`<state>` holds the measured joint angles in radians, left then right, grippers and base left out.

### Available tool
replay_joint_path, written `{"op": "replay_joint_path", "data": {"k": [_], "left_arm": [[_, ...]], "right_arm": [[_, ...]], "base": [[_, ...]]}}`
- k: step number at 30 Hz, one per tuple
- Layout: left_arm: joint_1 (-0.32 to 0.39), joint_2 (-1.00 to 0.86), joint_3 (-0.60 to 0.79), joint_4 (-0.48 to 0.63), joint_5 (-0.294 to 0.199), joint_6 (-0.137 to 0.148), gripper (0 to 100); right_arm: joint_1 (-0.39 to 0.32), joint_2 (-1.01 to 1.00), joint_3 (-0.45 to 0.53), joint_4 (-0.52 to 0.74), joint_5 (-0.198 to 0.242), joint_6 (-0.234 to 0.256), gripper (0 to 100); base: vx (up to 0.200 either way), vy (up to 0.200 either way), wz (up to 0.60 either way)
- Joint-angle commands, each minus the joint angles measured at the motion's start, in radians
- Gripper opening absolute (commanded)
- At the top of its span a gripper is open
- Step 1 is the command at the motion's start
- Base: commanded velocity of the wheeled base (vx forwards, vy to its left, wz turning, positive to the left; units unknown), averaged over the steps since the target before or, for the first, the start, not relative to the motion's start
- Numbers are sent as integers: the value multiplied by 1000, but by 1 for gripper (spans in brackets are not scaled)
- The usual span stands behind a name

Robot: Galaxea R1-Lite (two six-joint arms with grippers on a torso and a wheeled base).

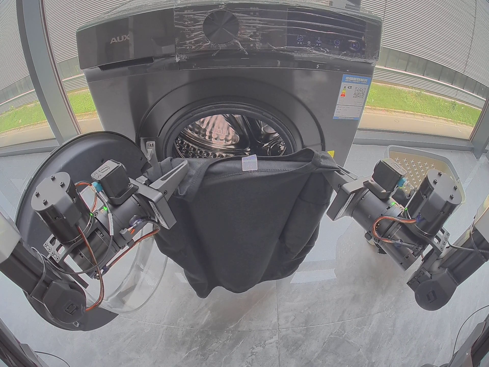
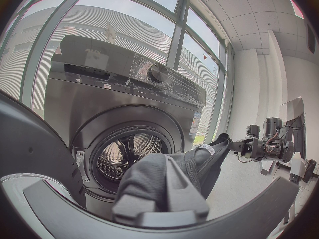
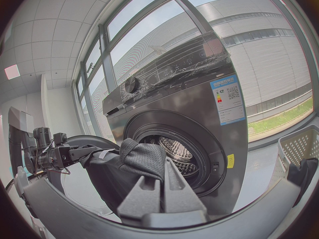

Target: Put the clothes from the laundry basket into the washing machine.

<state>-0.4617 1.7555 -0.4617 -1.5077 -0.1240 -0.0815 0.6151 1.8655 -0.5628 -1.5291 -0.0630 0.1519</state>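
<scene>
A black garment (image 1: pixel 244 215) hangs spread between my two grippers, just in front of the washing machine (image 1: pixel 229 77) opening. My left gripper (image 1: pixel 175 172) is opening on the garment's left shoulder (image 2: pixel 156 180). My right gripper (image 1: pixel 333 174) is shut on its right shoulder (image 3: pixel 143 156). The cloth's top edge is level with the lower part of the drum (image 1: pixel 229 136), and its bottom hangs clear of the floor. The round door (image 1: pixel 76 159) stands open to the left, behind my left arm. The white laundry basket (image 1: pixel 423 164) stands on the floor at the right, with dark cloth (image 3: pixel 304 173) over its rim.
Tall windows and their frames (image 1: pixel 43 77) stand behind the machine. Grey tiled floor (image 1: pixel 305 322) lies open in front of it. The door's clear inner bowl (image 1: pixel 142 276) juts out low on the left.
</scene>
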Motion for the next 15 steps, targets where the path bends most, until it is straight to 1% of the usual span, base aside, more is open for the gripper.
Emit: {"op": "replay_joint_path", "data": {"k": [1,15], "left_arm": [[0,2,0,0,0,-3,100],[0,12,11,0,0,-4,100]], "right_arm": [[0,1,0,0,0,0,0],[-9,7,-2,0,0,1,0]], "base": [[0,0,0],[0,0,0]]}}
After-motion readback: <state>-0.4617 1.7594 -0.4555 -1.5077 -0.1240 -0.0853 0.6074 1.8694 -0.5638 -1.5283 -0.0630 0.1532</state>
